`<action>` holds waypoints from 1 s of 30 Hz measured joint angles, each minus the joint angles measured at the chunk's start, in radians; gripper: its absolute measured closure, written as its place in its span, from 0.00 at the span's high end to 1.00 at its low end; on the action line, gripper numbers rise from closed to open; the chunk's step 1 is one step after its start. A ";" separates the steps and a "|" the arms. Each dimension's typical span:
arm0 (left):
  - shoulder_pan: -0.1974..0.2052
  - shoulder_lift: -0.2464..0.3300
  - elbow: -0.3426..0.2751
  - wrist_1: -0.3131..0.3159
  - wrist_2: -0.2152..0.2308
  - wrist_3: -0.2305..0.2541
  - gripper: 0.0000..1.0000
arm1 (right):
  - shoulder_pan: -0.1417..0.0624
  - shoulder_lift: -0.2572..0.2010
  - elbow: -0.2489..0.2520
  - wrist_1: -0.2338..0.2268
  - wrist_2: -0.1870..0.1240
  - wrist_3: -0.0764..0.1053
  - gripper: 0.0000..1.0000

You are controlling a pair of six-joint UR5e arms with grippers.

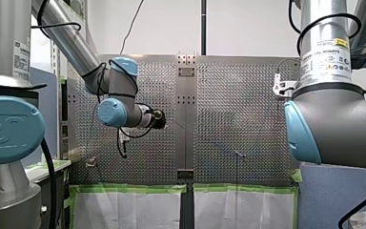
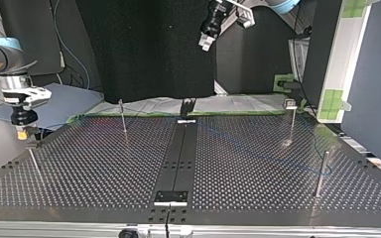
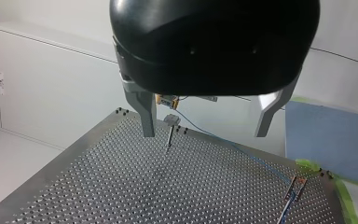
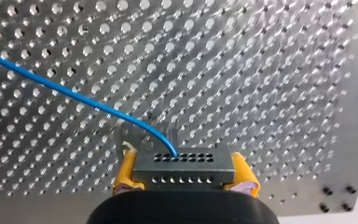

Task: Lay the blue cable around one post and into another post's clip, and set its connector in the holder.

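Observation:
The grey connector (image 4: 182, 162), a block with rows of holes, sits between the yellow pads (image 4: 126, 173) of my right gripper (image 4: 185, 174), which is shut on it. The blue cable (image 4: 74, 95) leaves the connector and runs off across the perforated plate. A small metal holder (image 4: 121, 133) stands just under the connector. In the top view my right gripper (image 2: 22, 132) hangs over a short post (image 2: 32, 148) at the left edge. My left gripper (image 3: 205, 130) is open, high above the table (image 2: 208, 42), holding nothing. Ahead of it the cable (image 3: 235, 147) stretches to a clip post (image 3: 296, 186).
Thin posts stand on the plate: one at the back left (image 2: 123, 118), a clip-topped one at the back right (image 2: 291, 119) and a plain one at the right (image 2: 322, 171) in the top view. A black strip (image 2: 178, 158) runs down the plate's middle.

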State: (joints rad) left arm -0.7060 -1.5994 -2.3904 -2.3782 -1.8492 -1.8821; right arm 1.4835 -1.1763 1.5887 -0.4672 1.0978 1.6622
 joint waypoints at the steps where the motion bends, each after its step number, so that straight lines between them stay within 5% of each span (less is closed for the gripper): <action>1: 0.000 0.000 0.000 0.000 0.000 0.000 0.98 | -0.002 0.005 -0.002 0.001 0.000 0.001 0.00; 8: 0.000 0.000 0.001 0.000 0.000 0.000 0.98 | -0.009 0.059 -0.043 0.049 0.003 -0.031 0.00; 17: 0.000 0.000 0.001 0.000 -0.001 0.000 0.98 | -0.010 0.072 -0.086 0.073 -0.009 -0.029 0.00; 30: 0.000 0.000 0.001 -0.001 -0.003 0.000 0.98 | -0.010 0.077 -0.125 0.097 -0.033 -0.056 0.00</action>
State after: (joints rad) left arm -0.7060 -1.5997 -2.3894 -2.3790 -1.8522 -1.8821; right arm 1.4736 -1.0998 1.4633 -0.3705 1.0651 1.6067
